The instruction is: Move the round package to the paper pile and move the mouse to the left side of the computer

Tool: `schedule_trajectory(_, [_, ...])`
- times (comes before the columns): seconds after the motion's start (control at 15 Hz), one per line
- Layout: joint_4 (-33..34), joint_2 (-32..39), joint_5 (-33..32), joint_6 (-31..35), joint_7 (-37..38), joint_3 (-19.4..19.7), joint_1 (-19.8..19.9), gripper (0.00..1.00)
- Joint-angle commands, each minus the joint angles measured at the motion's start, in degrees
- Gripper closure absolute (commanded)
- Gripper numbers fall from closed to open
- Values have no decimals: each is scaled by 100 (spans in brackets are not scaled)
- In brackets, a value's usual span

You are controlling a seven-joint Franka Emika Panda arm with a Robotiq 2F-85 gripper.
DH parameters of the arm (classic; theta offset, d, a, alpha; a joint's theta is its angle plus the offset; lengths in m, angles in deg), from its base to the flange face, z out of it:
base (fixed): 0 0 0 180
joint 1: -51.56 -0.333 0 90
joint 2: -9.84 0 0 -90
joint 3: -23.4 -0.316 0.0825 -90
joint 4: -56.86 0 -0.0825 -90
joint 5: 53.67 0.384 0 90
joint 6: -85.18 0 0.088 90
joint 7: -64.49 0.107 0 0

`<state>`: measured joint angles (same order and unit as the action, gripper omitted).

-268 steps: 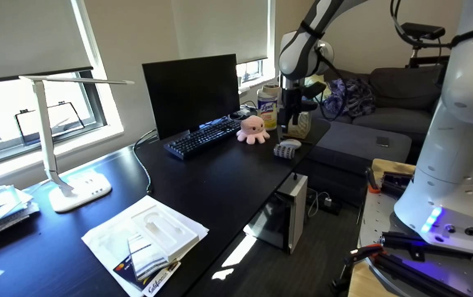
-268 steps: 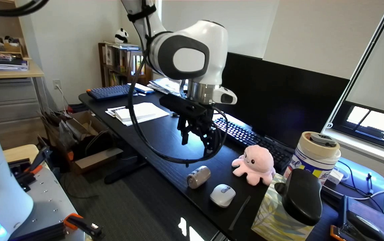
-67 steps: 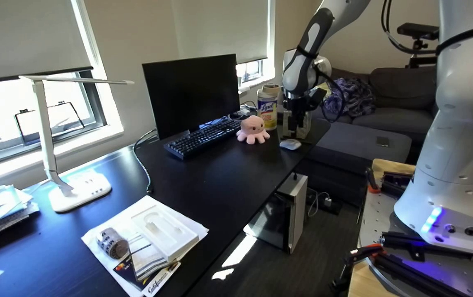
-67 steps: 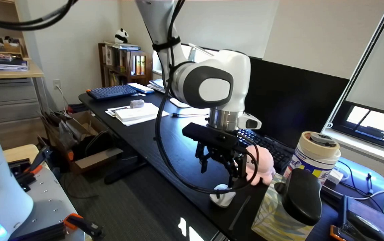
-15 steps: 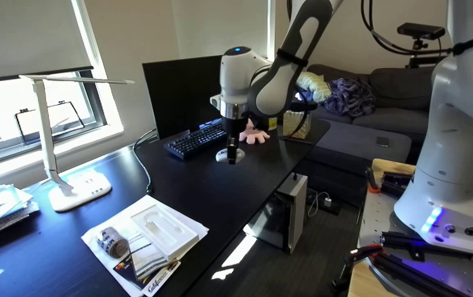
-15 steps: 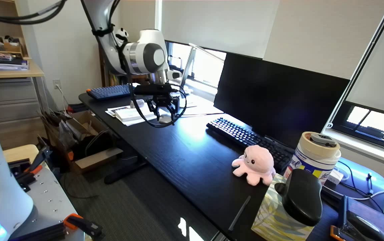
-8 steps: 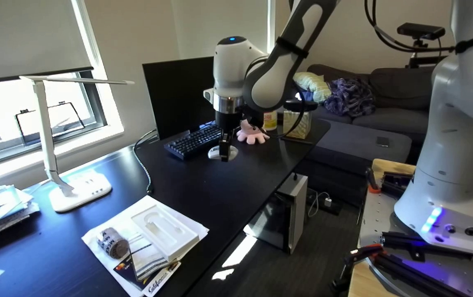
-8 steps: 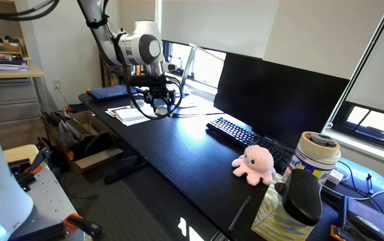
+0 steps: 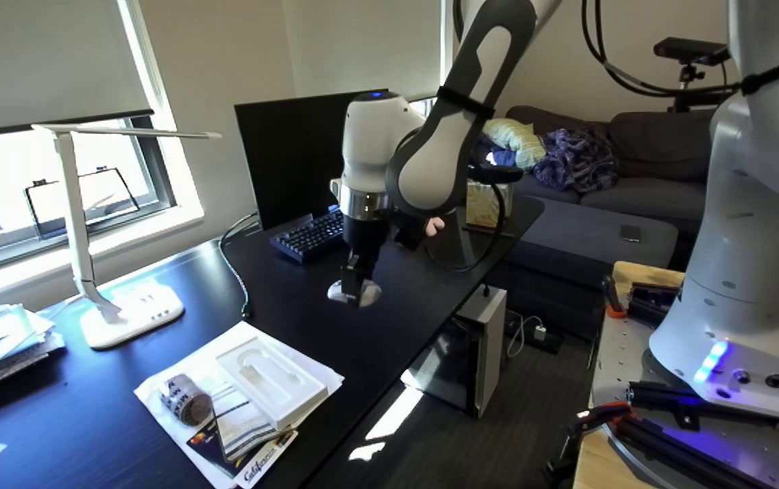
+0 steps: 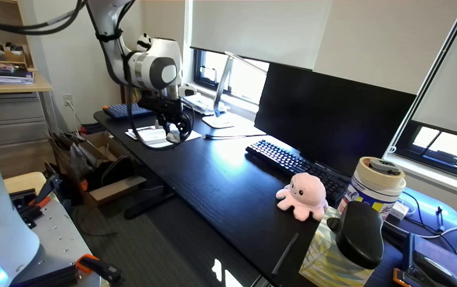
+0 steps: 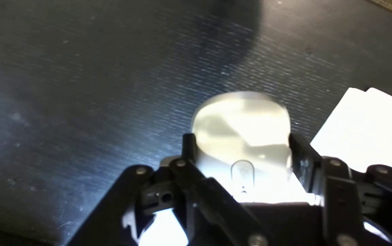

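Pinching mouse (image 11: pixel 242 119) by sides w/ part-spread gripper (image 11: pixel 242 141), lower ctr of wrist view; might drop it, prob. fr. smooth shell or too-early release.

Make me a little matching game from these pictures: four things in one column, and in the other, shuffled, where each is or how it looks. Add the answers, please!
Things
1. mouse
2. round package
3. plush octopus
4. monitor

Places, colours or states
A. lying on the paper pile
B. dark, showing no picture
C. held in the gripper
D. pink

Right pairs: 1-C; 2-A; 3-D; 4-B
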<state>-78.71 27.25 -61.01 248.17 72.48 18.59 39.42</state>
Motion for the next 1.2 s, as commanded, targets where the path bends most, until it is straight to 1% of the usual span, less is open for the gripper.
schedule_trajectory(0.0, [-32, 382, 568, 623, 800, -89, -209, 57])
schedule_trajectory(0.13, [-21, 590, 632, 1067, 1062, 20, -456, 57])
schedule_trajectory(0.2, [-3, 453, 567, 674, 723, 6, -344, 57])
schedule_trajectory(0.27, [0, 524, 582, 744, 745, 14, -395, 32])
schedule_trajectory(0.33, [3, 546, 582, 743, 745, 17, -408, 32])
schedule_trajectory(0.4, [5, 543, 580, 743, 746, 26, -407, 57])
schedule_trajectory(0.47, [13, 529, 627, 577, 930, 107, -489, 57])
schedule_trajectory(0.53, [58, 552, 555, 394, 1233, 356, -745, 57])
schedule_trajectory(0.6, [83, 618, 605, 436, 1510, 445, -860, 57])
schedule_trajectory(0.73, [167, 730, 721, 403, 1818, 466, -960, 57])
schedule_trajectory(0.8, [217, 773, 712, 337, 2033, 571, -1110, 57])
schedule_trajectory(0.87, [288, 851, 805, 336, 2093, 501, -1099, 57])
schedule_trajectory(1.13, [605, 1085, 899, 99, 2605, 642, -1393, 57])
